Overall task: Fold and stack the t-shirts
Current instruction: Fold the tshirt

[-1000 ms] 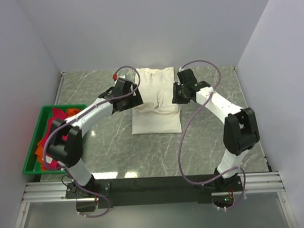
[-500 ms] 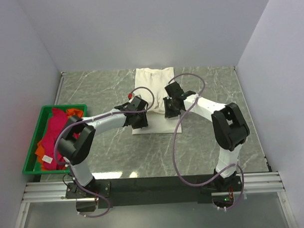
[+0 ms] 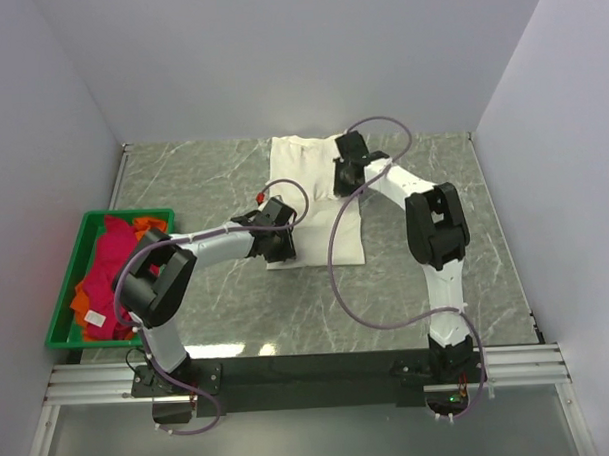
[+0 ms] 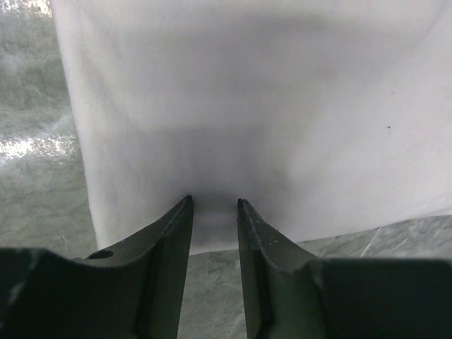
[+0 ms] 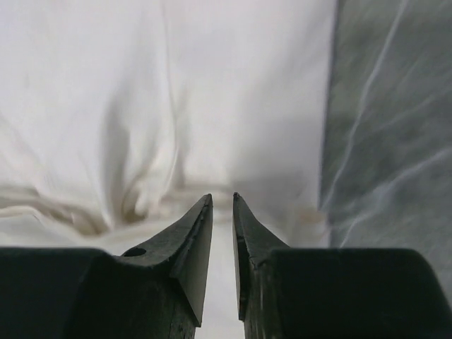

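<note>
We're mid-fold on cream t-shirt (image 3: 309, 203); left hand (image 4: 212, 203), right hand (image 5: 222, 198) at its edges, grips unclear; next needs smoothing flat.

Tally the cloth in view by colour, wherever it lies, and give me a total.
Cream t-shirt: 1, flat on the table
Crimson-pink cloth: 1 heap, in the green crate
Orange cloth: 1, in patches round the pink; separate pieces cannot be told apart
Total: 3
</note>
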`<action>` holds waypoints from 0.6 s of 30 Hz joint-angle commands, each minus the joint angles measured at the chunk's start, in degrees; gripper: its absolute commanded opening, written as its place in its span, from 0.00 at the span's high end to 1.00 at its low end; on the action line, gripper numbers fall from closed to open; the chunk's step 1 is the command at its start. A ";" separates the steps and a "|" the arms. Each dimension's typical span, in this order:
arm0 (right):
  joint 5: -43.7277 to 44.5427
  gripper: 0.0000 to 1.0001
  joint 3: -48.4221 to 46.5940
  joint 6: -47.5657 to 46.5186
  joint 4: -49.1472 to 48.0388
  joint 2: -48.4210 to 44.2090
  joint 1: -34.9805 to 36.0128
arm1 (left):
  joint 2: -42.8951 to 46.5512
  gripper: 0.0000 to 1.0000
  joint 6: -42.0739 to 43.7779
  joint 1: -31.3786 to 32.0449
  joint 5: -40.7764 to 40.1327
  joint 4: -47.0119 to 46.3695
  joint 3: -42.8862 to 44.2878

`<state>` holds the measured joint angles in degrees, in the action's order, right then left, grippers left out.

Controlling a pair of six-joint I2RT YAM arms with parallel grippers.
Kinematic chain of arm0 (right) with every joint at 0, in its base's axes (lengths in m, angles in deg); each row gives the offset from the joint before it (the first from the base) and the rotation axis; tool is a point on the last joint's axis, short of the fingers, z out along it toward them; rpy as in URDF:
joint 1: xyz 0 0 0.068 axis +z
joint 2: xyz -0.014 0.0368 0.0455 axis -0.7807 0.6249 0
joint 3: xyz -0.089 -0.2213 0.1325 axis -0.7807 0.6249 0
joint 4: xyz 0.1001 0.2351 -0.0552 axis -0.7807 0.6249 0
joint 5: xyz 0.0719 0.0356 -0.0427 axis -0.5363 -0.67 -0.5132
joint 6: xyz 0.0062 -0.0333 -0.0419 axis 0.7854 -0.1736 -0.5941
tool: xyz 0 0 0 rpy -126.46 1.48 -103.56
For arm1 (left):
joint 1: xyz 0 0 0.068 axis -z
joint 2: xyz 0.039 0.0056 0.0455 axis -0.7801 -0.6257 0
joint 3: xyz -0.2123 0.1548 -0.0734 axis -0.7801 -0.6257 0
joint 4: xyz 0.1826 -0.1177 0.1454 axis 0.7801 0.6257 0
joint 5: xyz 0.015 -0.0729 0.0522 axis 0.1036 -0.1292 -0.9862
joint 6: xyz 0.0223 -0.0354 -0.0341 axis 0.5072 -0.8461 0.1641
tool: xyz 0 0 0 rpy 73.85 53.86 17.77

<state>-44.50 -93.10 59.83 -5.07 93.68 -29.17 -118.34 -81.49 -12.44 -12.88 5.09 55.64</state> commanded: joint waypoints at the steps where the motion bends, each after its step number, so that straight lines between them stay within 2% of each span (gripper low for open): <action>1: 1.12 0.74 -7.76 0.31 -0.22 1.26 -2.11 | -0.99 0.62 -0.35 0.28 1.59 0.39 -2.50; 5: -4.32 0.74 -5.07 -0.66 -3.37 -4.52 -1.85 | 0.15 0.61 -1.14 0.28 1.68 0.74 -2.85; 10: -9.49 0.74 10.23 1.00 -10.57 -15.94 -3.51 | 5.06 0.52 -0.88 -0.07 -0.95 2.93 0.82; 12: -13.36 0.73 15.31 1.79 -12.34 -17.72 -5.71 | 7.26 0.46 -0.27 -0.94 -1.75 3.37 2.50; 15: -20.31 0.73 19.28 1.71 -15.33 -19.13 -8.17 | 8.76 0.43 0.96 -3.66 -2.54 1.28 4.96; 17: -26.18 0.73 20.17 1.71 -17.17 -18.34 -9.23 | 8.07 0.43 1.84 -5.68 -0.80 -0.31 6.63; 18: -28.39 0.74 20.44 1.97 -17.79 -17.82 -10.28 | 6.41 0.47 2.19 -7.78 0.43 -1.01 7.34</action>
<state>-62.77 -74.28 61.14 -17.20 75.59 -36.95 -112.78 -81.14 -16.16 -13.20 7.50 59.09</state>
